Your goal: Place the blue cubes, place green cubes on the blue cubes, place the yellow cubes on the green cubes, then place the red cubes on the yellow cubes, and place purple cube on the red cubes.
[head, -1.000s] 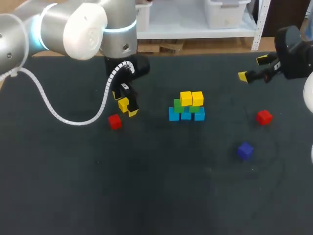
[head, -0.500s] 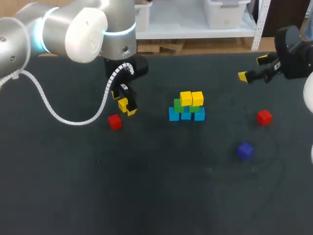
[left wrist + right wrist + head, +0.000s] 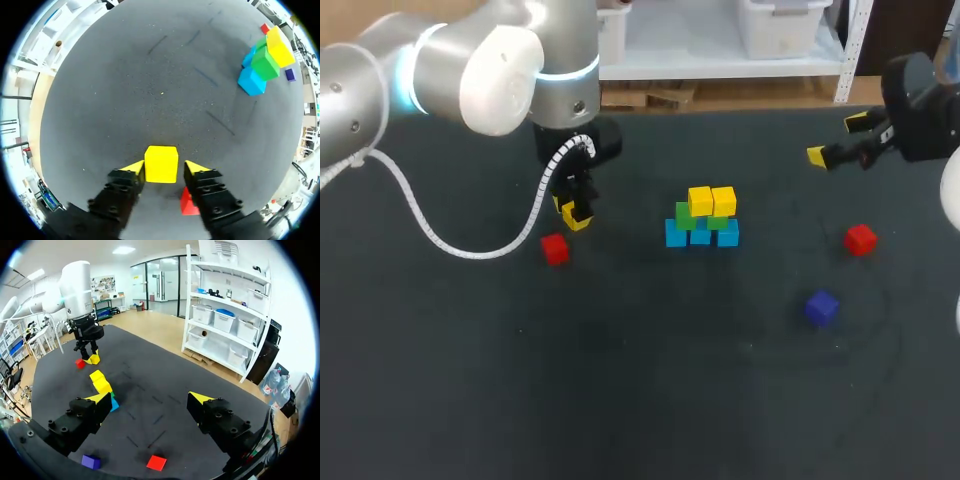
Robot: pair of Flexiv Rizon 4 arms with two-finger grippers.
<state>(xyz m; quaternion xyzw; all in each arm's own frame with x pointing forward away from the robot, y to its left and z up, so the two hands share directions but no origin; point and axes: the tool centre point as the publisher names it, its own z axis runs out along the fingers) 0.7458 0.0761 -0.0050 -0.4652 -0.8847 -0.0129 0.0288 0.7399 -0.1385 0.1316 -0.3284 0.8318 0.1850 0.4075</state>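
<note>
The stack point(image 3: 702, 220) stands near the middle of the dark table point(image 3: 620, 400). It has a row of blue cubes point(image 3: 700, 236) at the bottom, green cubes point(image 3: 686, 215) on them, and two yellow cubes point(image 3: 711, 201) side by side on top. From the left wrist view the same stack shows as blue point(image 3: 251, 81), green point(image 3: 265, 62) and yellow point(image 3: 279, 47) layers, well ahead of the fingers and off to one side. The left gripper point(image 3: 572, 212) hangs to the left of the stack, well apart from it. It is closing around a single yellow cube point(image 3: 161, 163), which sits squarely between the two yellow tips of the left gripper point(image 3: 161, 169). That cube appears to be still resting on the table. The left red cube point(image 3: 555, 248) lies on the cloth a little farther from the stack than this gripper and slightly nearer the camera. In the left wrist view the red cube point(image 3: 188, 202) shows partly under one finger. The right red cube point(image 3: 860, 239) lies to the right of the stack, well apart from it. The purple cube point(image 3: 821, 307) lies to the right of the stack and nearer the front edge. The right gripper point(image 3: 837, 139) is far to the right of the stack, toward the table's back edge. Its fingers are spread wide apart with nothing between them, as the right wrist view also shows point(image 3: 150, 398). There the red cube point(image 3: 156, 462) and the purple cube point(image 3: 90, 461) lie below the fingers.
</note>
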